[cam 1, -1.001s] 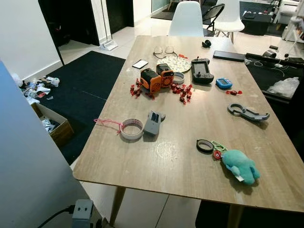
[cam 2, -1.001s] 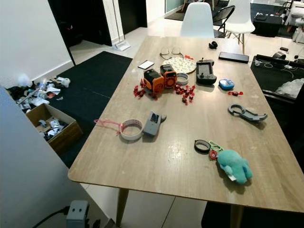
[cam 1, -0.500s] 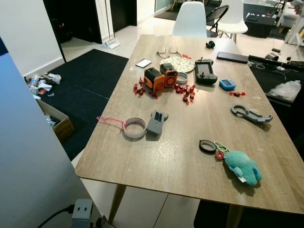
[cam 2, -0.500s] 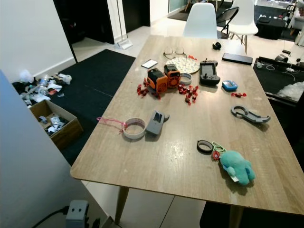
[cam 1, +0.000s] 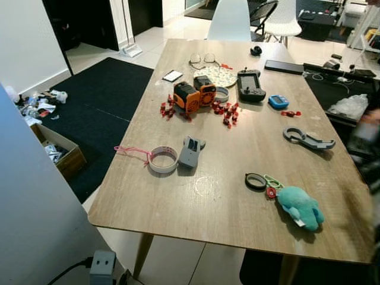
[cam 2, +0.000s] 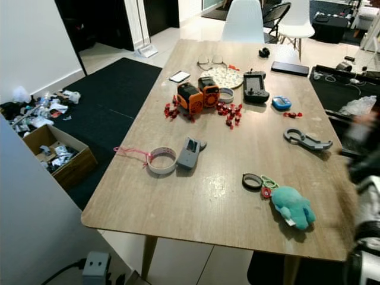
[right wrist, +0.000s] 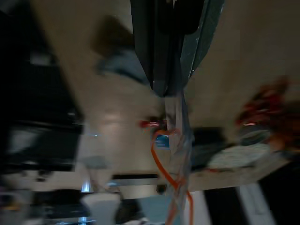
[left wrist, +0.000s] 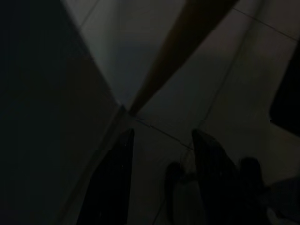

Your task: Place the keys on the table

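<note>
Right gripper (right wrist: 171,86), fingers closed on keys (right wrist: 173,154) with orange cord, blurred at frame right over wooden table (cam 1: 249,148).

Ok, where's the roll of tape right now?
The roll of tape lies on the wooden table toward the robot's left, with a pink string on one side and a small grey device on the other.
</note>
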Available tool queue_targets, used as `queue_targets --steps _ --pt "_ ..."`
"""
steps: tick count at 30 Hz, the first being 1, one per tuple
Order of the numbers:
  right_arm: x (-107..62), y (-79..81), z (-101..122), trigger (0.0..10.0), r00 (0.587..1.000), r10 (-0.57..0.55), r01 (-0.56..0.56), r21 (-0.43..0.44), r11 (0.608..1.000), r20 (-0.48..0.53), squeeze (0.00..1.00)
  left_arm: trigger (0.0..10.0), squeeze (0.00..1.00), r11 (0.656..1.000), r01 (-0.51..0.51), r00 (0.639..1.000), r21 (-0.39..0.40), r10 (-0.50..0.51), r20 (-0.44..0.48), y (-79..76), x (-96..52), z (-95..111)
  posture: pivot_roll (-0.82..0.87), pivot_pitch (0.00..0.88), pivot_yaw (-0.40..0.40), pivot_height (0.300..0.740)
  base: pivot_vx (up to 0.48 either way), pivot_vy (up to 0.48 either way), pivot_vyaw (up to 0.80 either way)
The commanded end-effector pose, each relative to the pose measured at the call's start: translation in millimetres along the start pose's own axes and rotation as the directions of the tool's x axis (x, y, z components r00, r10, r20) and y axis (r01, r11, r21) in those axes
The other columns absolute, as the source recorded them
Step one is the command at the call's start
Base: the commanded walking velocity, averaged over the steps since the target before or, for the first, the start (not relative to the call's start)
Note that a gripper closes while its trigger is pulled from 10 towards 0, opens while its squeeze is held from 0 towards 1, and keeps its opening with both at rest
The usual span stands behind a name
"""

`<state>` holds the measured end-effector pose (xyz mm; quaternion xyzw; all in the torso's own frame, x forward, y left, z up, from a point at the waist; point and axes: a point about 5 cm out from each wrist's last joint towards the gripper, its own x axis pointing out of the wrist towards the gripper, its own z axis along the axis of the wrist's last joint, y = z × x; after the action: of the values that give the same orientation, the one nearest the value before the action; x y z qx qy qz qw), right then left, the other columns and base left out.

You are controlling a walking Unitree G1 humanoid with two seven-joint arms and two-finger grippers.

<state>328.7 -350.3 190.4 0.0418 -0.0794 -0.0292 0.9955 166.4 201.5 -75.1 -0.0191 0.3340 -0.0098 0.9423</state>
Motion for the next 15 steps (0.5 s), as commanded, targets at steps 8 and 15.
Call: queue_targets --steps 8,15 --pt "11.4 72.7 -2.4 10.0 0.892 0.448 -0.448 0.008 0.894 -0.058 0.00 10.0 0.00 1.000 0.000 0.999 -0.003 0.000 -0.039 -1.8 -0.5 -5.7 0.02 0.081 0.004 0.740 0.000 0.000 0.00" --pt "-7.5 124.8 -17.9 10.0 0.669 0.725 -0.728 0.055 0.684 -0.164 0.00 10.0 0.00 1.000 -0.001 0.999 -0.007 0.001 -0.051 -2.0 -0.5 -7.1 0.02 0.070 0.000 0.740 0.000 0.000 0.00"
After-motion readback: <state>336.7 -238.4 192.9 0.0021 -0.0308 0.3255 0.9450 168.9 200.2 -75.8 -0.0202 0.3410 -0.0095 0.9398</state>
